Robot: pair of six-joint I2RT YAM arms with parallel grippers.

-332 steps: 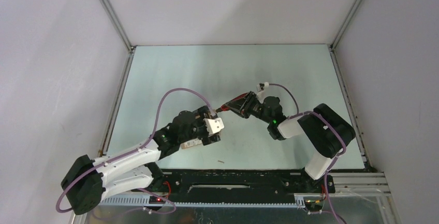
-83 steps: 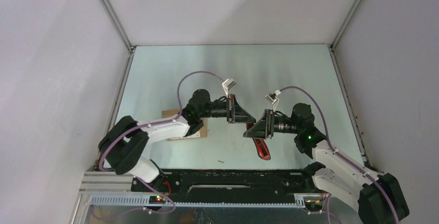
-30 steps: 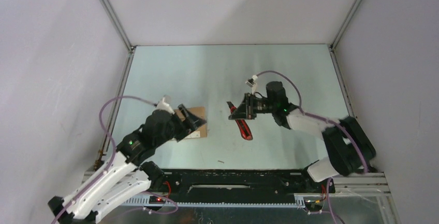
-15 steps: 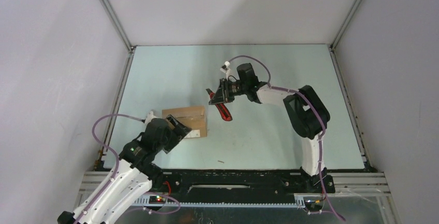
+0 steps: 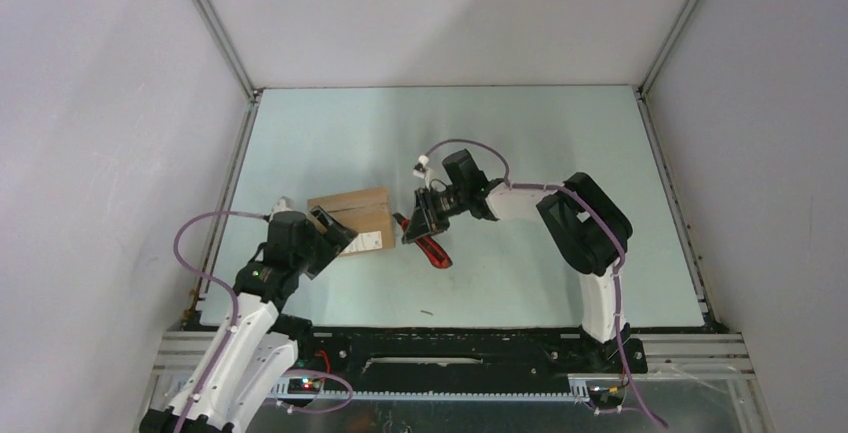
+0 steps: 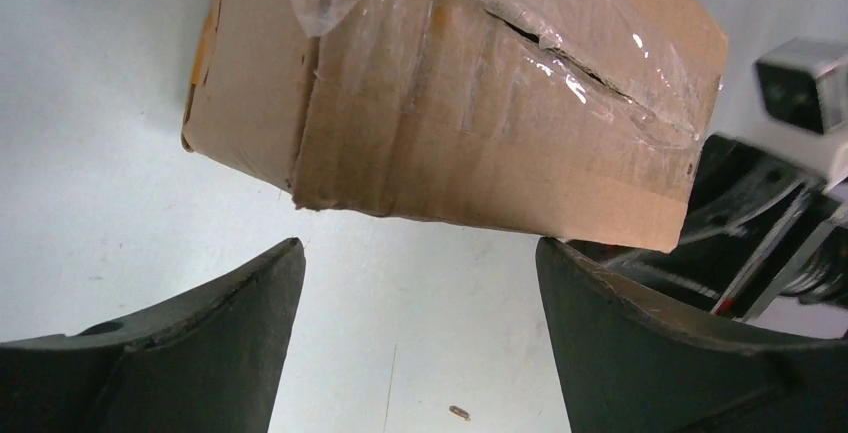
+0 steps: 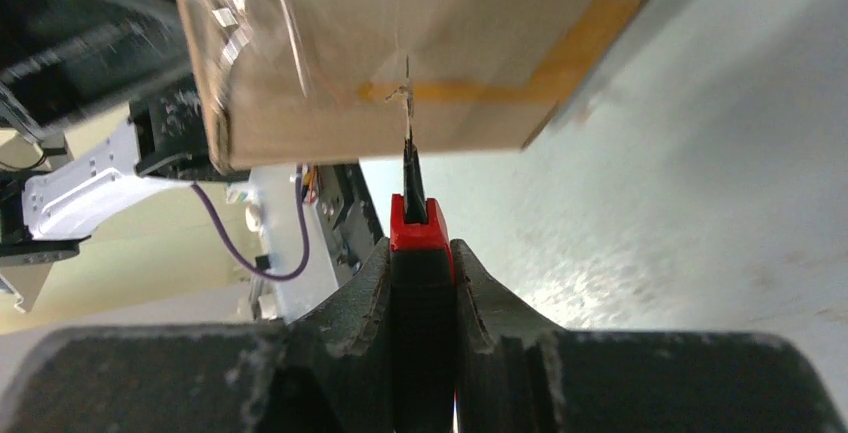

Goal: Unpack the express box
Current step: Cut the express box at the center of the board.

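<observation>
We log the box [image 5: 350,215] on the surface just ahead of our wide-spread left hand [image 6: 417,253], seemingly ready to steady it, while our right hand [image 7: 421,253] grips the knife [image 5: 432,250], blade at the taped edge for slitting.

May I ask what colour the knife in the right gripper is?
The knife is red and black; right wrist view shows best.

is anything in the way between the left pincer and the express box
Nothing visible: the open left pincer faces the express box with only bare table between them. The knife is on the box's other side.
</observation>
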